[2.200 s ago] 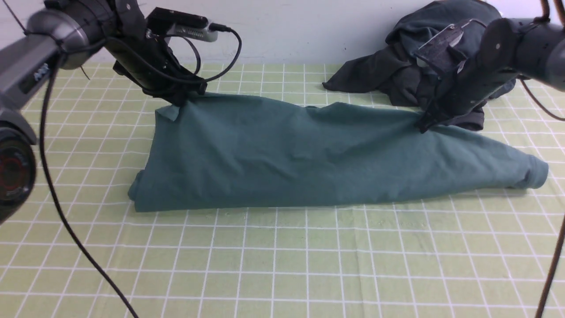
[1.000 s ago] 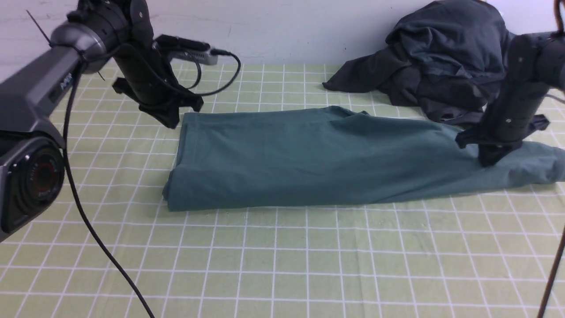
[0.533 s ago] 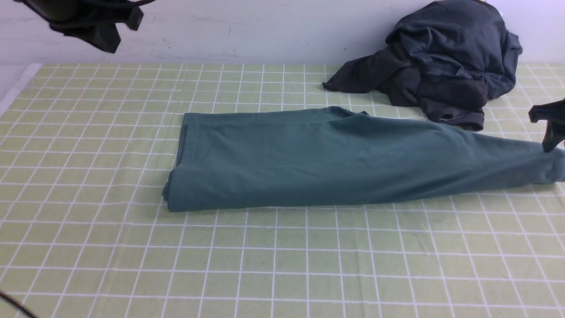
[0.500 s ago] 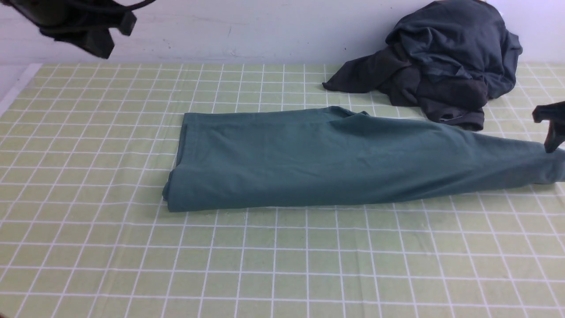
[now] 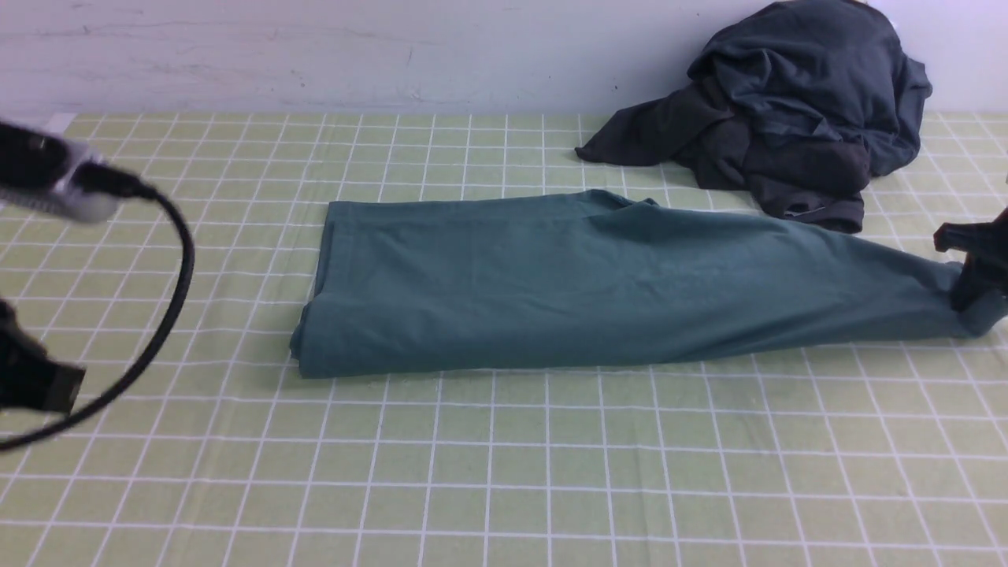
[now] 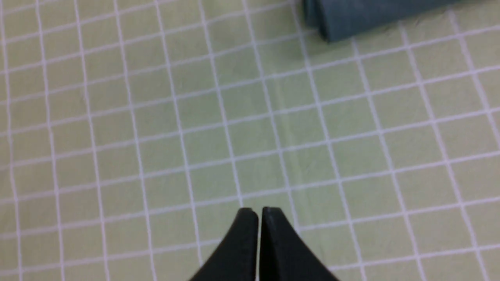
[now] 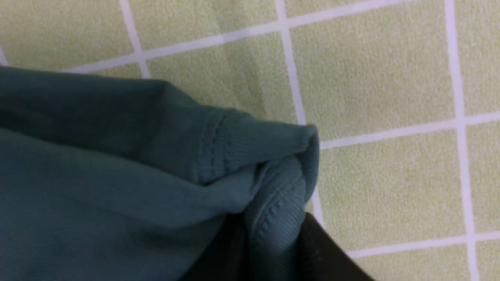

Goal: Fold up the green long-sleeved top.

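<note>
The green long-sleeved top (image 5: 598, 283) lies folded into a long band across the middle of the mat, its folded end at the left and its narrow end at the right. My right gripper (image 5: 970, 293) is at that narrow right end. In the right wrist view it (image 7: 273, 244) is closing on the ribbed cuff (image 7: 273, 218) of the top (image 7: 97, 187). My left gripper (image 6: 259, 212) is shut and empty over bare mat, apart from the top's folded corner (image 6: 351, 17). The left arm (image 5: 35, 378) shows blurred at the front view's left edge.
A heap of dark charcoal garments (image 5: 787, 110) lies at the back right against the wall, close behind the top's right part. The green checked mat (image 5: 504, 472) covers the table. A black cable (image 5: 177, 291) hangs from the left arm.
Both grippers let the top down flat. The left arm rose away from the top's far left corner and moved out to the left. The right gripper moved right and began closing on the cuff.
</note>
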Robot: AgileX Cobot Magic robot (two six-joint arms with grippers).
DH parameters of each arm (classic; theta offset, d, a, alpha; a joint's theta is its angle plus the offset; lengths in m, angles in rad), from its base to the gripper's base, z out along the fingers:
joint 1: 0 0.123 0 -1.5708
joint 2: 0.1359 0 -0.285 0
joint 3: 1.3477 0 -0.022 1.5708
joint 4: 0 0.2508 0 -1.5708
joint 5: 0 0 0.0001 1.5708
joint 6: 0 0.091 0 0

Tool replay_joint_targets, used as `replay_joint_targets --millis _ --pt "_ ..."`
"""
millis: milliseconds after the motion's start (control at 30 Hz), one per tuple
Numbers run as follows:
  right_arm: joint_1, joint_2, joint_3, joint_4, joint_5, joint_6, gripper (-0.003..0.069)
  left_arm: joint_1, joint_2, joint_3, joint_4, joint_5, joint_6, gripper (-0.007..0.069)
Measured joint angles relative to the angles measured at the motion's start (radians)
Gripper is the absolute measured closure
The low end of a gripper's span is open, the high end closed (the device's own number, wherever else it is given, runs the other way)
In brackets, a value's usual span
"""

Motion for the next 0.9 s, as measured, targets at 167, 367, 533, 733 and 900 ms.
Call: replay_joint_targets --millis 167,367,533,733,900 --pt "0.0 -0.01 0.0 -0.027 0.006 -0.008 0.0638 0.0 -0.142 0.165 0.104 -0.007 -0.118 0.0627" --pt "0.002 -0.12 -0.026 -0.078 0.043 -0.008 0.0639 0.0 -0.316 0.348 0.162 -0.124 -0.273 0.0627" --pt "0.071 -0.246 -0.157 0.086 0.059 -0.007 0.0639 0.0 -0.392 0.425 0.162 -0.289 -0.396 0.0627" --pt "0.3 -0.275 -0.275 0.325 0.056 -0.009 0.0639 0.0 -0.394 0.431 0.162 -0.314 -0.415 0.0627" --pt "0.536 -0.226 -0.279 0.395 -0.045 -0.012 0.0639 0.0 -0.394 0.431 0.138 -0.317 -0.415 0.0627"
